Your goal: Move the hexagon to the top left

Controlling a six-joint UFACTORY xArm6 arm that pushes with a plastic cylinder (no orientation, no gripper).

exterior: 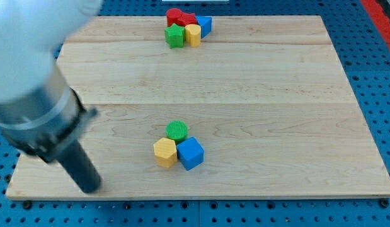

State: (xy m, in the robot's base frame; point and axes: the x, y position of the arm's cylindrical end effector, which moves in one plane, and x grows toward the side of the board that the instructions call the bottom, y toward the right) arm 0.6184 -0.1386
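Note:
The yellow hexagon (164,152) lies at the board's lower middle. It touches a green round block (177,130) above it and a blue cube (190,153) on its right. My tip (89,186) is at the board's lower left, well to the left of the yellow hexagon and apart from all blocks. The rod rises from it toward the view's upper left, where the blurred arm body hides the board's top left corner.
A second cluster sits at the top middle edge: a red block (176,16), a green star-like block (174,36), a yellow block (193,34) and a blue block (205,25). The wooden board (258,101) lies on a blue perforated table.

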